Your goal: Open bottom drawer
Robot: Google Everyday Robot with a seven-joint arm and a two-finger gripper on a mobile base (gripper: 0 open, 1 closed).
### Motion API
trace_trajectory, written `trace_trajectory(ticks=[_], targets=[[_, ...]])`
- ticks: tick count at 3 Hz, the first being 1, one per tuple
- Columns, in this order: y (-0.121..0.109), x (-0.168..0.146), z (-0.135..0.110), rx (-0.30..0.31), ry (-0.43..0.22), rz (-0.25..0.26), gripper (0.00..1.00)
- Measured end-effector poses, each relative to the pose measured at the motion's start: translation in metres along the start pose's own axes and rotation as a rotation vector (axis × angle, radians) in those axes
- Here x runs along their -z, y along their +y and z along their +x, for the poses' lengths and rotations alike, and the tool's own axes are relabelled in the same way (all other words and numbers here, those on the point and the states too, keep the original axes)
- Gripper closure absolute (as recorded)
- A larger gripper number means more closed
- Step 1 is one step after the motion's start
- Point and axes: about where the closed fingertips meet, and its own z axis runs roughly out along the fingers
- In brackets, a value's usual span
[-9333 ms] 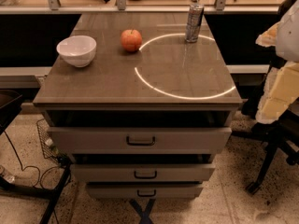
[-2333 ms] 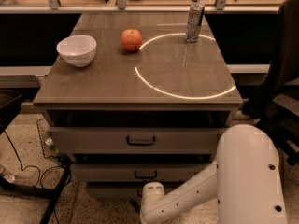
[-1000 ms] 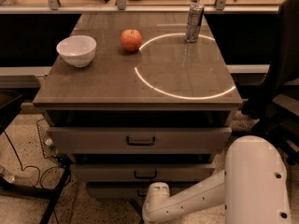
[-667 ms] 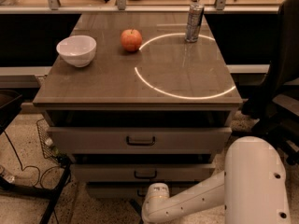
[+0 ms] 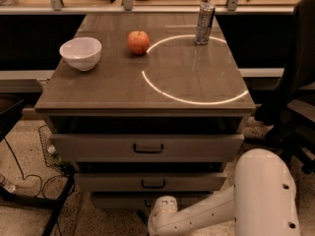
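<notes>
Three drawer fronts are sitting stacked under the counter [image 5: 98,90]: top drawer [image 5: 147,147], tall and widest; middle drawer [image 5: 152,182]; bottom drawer [image 5: 115,200], shallowest and lowest, lying just above the floor at the foot of the cabinet. All three are looking shut or nearly so. The bottom drawer's dark handle is lying at its centre, partly hidden behind the arm's end.

One arm [image 5: 211,213], white, is reaching in from the lower right, low across the floor. Its claw [image 5: 160,213] is hanging at the rounded end, just in front of the bottom drawer's centre and near the handle. The claw is apart; whether it is touching the handle cannot be told.

Counter items, not in play: white bowl [image 5: 80,53], red apple [image 5: 139,42], silver can [image 5: 204,23].

Step in hand, as a judgement: the approach to the handle is closing and the pull is not yet showing. The next move is calling for a secure hook or grip on the small loop, then a straight pull outward, level with the floor and away from the cabinet.
</notes>
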Motion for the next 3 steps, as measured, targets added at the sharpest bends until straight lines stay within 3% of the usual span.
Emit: trace_trajectory(ticks=[3], targets=[[-0.020,-0.018,-0.002,0.034,0.040,0.047,0.00]])
